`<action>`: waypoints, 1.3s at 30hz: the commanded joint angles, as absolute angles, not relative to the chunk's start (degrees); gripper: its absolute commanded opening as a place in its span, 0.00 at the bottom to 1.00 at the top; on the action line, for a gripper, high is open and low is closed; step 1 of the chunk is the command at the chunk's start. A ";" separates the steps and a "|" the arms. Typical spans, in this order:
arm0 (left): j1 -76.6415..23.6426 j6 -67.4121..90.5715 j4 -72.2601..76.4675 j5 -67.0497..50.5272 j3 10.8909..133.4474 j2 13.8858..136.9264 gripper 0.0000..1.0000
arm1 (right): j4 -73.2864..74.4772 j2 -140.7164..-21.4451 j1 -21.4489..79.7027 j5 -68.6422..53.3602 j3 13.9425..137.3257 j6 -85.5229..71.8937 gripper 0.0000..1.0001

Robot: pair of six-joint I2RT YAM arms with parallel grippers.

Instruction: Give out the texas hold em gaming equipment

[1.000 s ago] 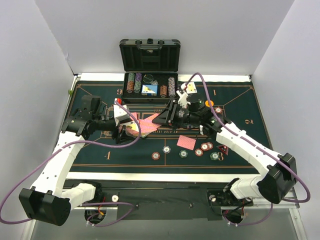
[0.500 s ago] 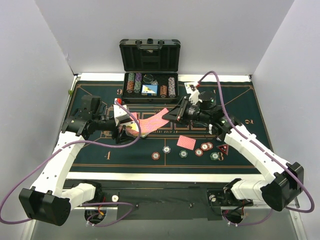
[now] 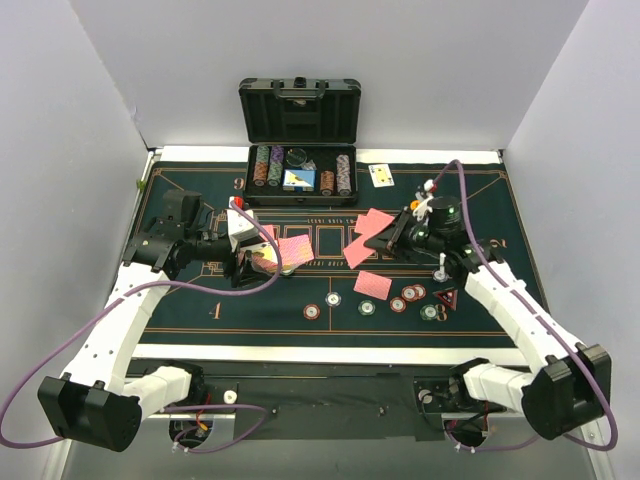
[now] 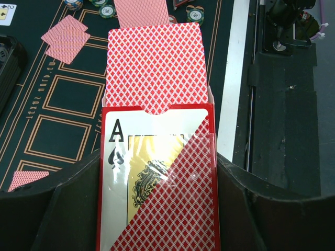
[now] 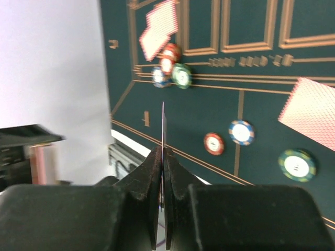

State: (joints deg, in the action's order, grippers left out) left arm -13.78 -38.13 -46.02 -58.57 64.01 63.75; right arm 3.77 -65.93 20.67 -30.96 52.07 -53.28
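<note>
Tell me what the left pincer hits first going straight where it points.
Likely the red-backed card on the mat, dead ahead of the left pincer and its deck. Height is unclear, so the deck could touch mat first.

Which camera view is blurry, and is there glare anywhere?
Right wrist view: chips and mat smeared, claw and its edge-on card sharper. Left wrist view: crisp, with shine on the card box film. Top view: evenly lit, sharp.
</note>
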 commanded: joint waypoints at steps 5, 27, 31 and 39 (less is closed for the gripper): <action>-13.62 -38.14 -43.51 -61.44 67.06 62.67 0.02 | -2.28 -74.86 20.57 -21.55 42.11 -45.62 0.00; -13.54 -38.67 -43.95 -61.61 66.89 62.75 0.02 | 4.99 -77.35 22.76 -5.80 38.49 -42.01 0.28; -13.71 -38.76 -43.95 -61.61 66.97 62.75 0.02 | 9.56 -73.40 23.20 -5.10 39.72 -41.57 0.40; -13.62 -39.02 -44.38 -61.61 66.80 62.49 0.02 | 20.64 -64.70 23.20 -3.16 47.01 -41.31 0.45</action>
